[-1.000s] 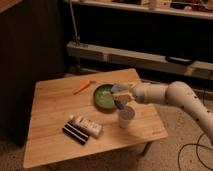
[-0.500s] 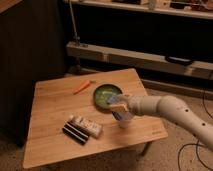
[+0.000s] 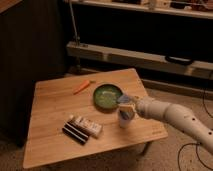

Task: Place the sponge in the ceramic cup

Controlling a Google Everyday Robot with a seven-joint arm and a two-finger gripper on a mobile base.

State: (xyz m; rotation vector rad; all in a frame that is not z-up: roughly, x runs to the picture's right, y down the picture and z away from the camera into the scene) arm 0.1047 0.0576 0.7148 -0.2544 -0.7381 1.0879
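Camera view: a white robot arm [image 3: 170, 114] reaches in from the right over a low light wooden surface [image 3: 52, 107]. Its gripper [image 3: 127, 104] hangs just above the small white cylindrical ceramic cup [image 3: 125, 120], which stands upright just beside the round green plate [image 3: 106, 96]. The jaws are closed narrow on the small flat blue sponge [image 3: 123, 99], held over the cup's mouth. An orange carrot-like stick [image 3: 81, 87] lies left of the plate. A light packet [image 3: 87, 126] and a dark flat packet [image 3: 75, 134] lie side by side nearer the front.
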